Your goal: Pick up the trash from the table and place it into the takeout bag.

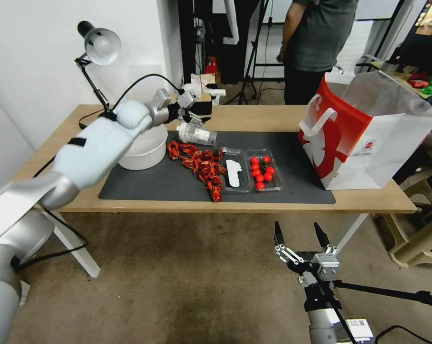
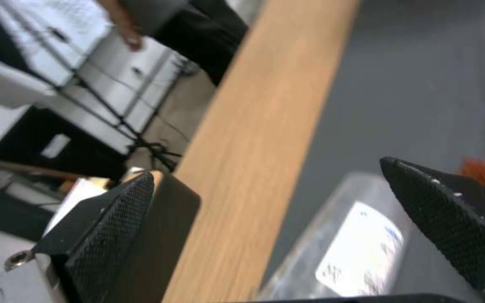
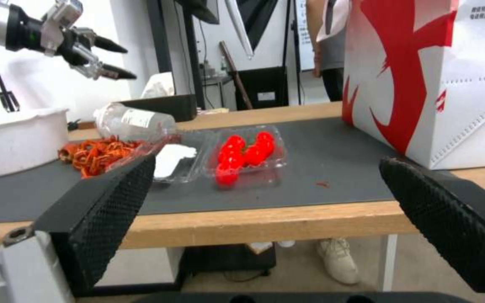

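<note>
Trash on the surface (image 1: 378, 200): a clear labelled plastic bottle (image 1: 197, 134) lies on its side at the far edge of the dark mat (image 1: 301, 188), beside a scatter of red shell scraps (image 1: 201, 167), a white bowl (image 1: 146, 148) and a clear clamshell tray (image 1: 251, 176) holding red tomatoes. My left hand (image 1: 193, 117) hovers just above the bottle, fingers spread, gripping nothing. My right hand (image 1: 301, 235) sits below the near edge, spread and empty. The takeout bag (image 1: 368, 138) stands open at the right end.
</note>
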